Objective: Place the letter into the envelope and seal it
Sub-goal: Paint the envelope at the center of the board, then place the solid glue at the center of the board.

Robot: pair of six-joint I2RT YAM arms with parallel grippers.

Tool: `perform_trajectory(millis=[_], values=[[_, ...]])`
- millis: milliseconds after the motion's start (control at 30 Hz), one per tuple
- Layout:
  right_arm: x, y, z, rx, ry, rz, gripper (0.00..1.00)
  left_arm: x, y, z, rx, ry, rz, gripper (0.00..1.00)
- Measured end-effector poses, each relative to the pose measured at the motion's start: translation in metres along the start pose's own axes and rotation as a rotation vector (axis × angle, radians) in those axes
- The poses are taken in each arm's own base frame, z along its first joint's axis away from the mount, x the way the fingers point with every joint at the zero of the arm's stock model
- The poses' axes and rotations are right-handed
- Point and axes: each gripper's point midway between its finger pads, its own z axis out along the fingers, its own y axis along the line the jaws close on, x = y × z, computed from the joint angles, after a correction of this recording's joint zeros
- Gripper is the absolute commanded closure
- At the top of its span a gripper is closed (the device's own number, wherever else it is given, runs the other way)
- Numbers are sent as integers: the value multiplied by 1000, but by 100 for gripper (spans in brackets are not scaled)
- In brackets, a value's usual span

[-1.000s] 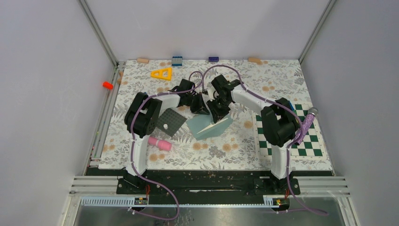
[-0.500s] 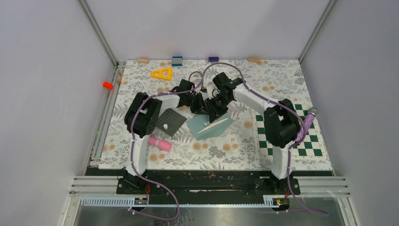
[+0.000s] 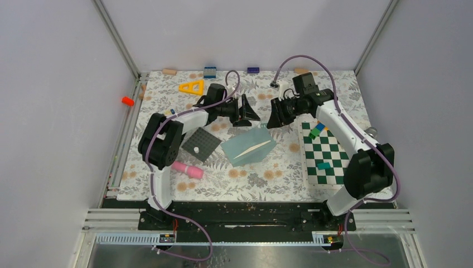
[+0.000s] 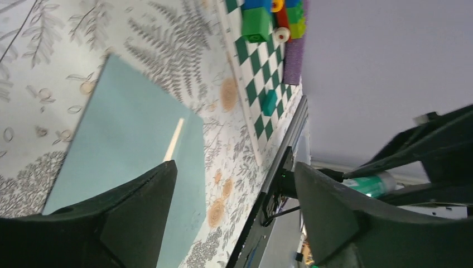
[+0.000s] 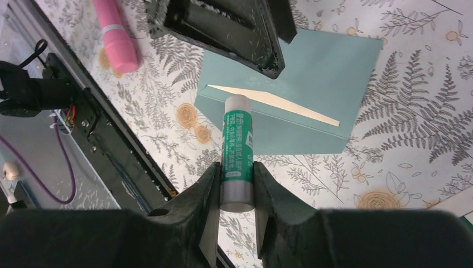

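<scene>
Both arms have pulled back from the envelope (image 3: 245, 140). The right gripper (image 5: 237, 168) is clamped on a glue stick (image 5: 237, 134), probably readied for the flap. The left gripper (image 4: 233, 168) has sprung wide and holds nothing. The envelope lies flat between mat (image 3: 199, 144) and chessboard (image 3: 334, 159), with the letter (image 5: 279, 104) showing as a white edge.

I see a yellow triangle (image 3: 191, 87) far back, a pink cylinder (image 3: 188, 170) near the grey mat (image 3: 201, 144), and a checkerboard (image 3: 334, 174) to the right.
</scene>
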Motion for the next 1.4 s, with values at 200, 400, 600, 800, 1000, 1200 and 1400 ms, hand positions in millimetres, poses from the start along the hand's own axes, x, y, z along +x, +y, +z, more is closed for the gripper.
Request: perform_trajectory(millis=[200,400,600,800,1000,1200,1400], values=[[3,22,-10,-92,-35,-30,100,-15,-50,-24,133,-20,108,1],[9,51,-16,-267,-47,-57,100,-28,-97,-52,319,-44,216,1],[13,73,-21,-430,-61,-75,100,-8,-149,-78,552,13,338,1],[13,79,-26,-492,-77,-87,100,10,-170,-94,642,51,436,1],[12,72,-24,-468,-86,-86,100,-3,-137,-80,429,-72,383,1],[17,62,-20,-459,-95,-61,100,-1,-143,-100,261,-165,546,1],[15,73,-30,-521,-131,-82,100,37,-151,-97,215,-100,736,1]])
